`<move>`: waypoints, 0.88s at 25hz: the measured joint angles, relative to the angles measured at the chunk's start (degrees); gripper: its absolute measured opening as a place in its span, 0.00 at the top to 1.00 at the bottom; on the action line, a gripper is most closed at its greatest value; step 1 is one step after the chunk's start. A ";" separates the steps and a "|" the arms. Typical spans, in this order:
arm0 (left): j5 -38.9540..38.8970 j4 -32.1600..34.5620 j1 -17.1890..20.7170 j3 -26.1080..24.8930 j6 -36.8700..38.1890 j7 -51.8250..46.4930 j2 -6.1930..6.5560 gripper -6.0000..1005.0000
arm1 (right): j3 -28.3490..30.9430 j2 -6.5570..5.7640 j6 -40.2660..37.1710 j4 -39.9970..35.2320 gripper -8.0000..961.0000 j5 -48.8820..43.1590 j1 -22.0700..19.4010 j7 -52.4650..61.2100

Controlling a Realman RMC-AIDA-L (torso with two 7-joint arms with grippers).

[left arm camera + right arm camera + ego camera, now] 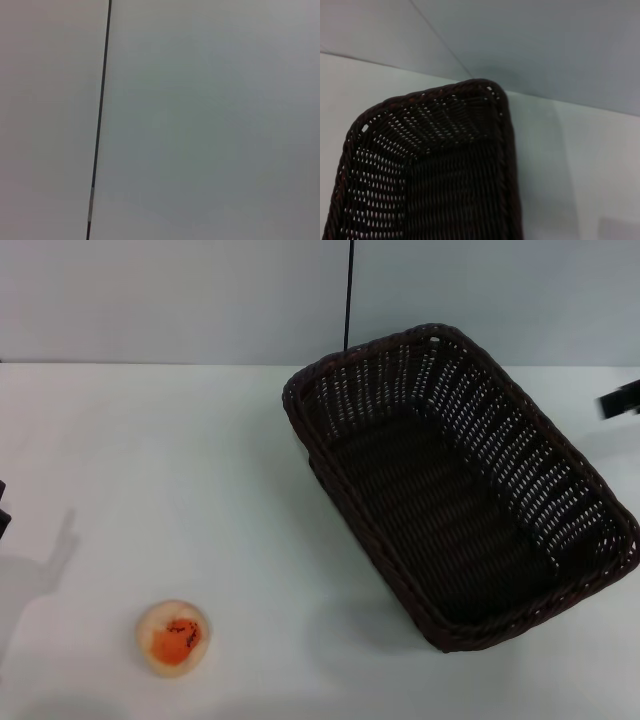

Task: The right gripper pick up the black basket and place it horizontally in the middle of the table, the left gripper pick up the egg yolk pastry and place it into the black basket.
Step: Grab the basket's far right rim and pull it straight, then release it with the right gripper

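Note:
The black basket (pixel 460 485) lies empty on the white table (pixel 180 460), right of the middle, turned at a slant. One of its ends takes up the lower left of the right wrist view (pixel 435 165). The egg yolk pastry (pixel 173 637) sits on the table at the front left, far from the basket. Only a black piece of my right gripper (pixel 622 400) shows at the right edge of the head view, beside the basket's far right side. A dark bit of my left gripper (pixel 3 508) shows at the left edge. The left wrist view shows only wall.
A grey wall (pixel 180 300) rises behind the table's far edge, with a thin black vertical line (pixel 348 295) on it, which the left wrist view (pixel 100 120) also shows. Bare tabletop lies between the pastry and the basket.

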 joint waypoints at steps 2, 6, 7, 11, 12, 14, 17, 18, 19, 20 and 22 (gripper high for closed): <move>-0.01 -0.01 -0.03 0.07 0.01 -0.01 -0.01 0.21 | -0.87 0.62 1.39 1.08 0.36 -0.02 0.34 -0.03; 0.07 -0.18 -0.22 0.13 0.01 0.06 -0.03 0.21 | -4.04 2.85 5.40 2.86 0.38 -0.09 0.90 -0.13; 0.10 -0.25 -0.27 0.14 0.01 0.12 -0.06 0.21 | -4.59 3.35 6.27 3.05 0.38 -0.10 0.97 -0.13; 0.11 -0.25 -0.37 0.14 0.01 0.14 -0.13 0.21 | -5.95 4.62 9.02 4.77 0.39 0.08 1.14 -0.13; 0.12 -0.25 -0.40 0.15 0.01 0.13 -0.13 0.21 | -6.03 4.96 9.82 5.27 0.40 0.18 1.17 -0.17; 0.14 -0.23 -0.37 0.14 0.01 0.08 -0.13 0.21 | -6.24 5.74 11.38 6.16 0.40 0.26 1.19 -0.43; 0.15 -0.23 -0.31 0.15 0.00 0.06 -0.11 0.21 | -6.63 6.47 13.10 7.49 0.42 0.28 1.37 -0.77; 0.16 -0.23 -0.28 0.14 0.00 0.06 -0.11 0.22 | -6.71 6.67 13.68 8.06 0.42 0.27 1.51 -0.92; 0.17 -0.23 -0.26 0.15 0.00 0.06 -0.11 0.22 | -6.77 6.83 14.00 8.52 0.42 0.27 1.61 -1.08; 0.18 -0.24 -0.21 0.14 -0.01 0.06 -0.10 0.22 | -6.78 6.94 14.32 8.86 0.43 0.27 1.68 -1.27; 0.19 -0.25 -0.12 0.14 0.01 -0.01 -0.05 0.22 | -6.80 7.26 15.01 9.28 0.43 0.28 1.74 -1.61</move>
